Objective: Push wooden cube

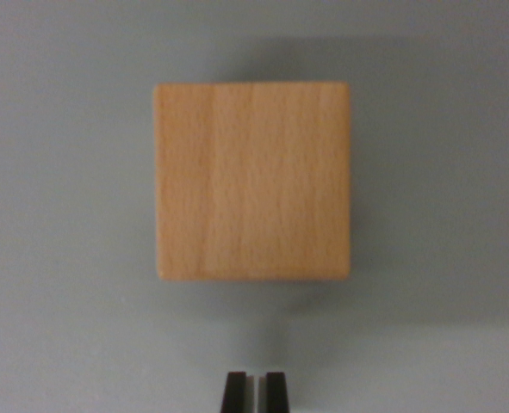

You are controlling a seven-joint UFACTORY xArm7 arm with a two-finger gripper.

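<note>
Gripper [254, 391] sitting just short of wooden cube [252, 181], fingers nearly together, holding nothing; no contact showing, push seemingly not yet starting

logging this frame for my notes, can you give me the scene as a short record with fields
view: wrist view, looking straight down
object: wooden cube, light wood, square top face, edges lined up with the frame
surface: plain grey table
end effector: end effector at the bottom edge, fingers nearly together, holding nothing
contact: none, a strip of bare table lies between cube and fingertips
other items: none seen
</note>
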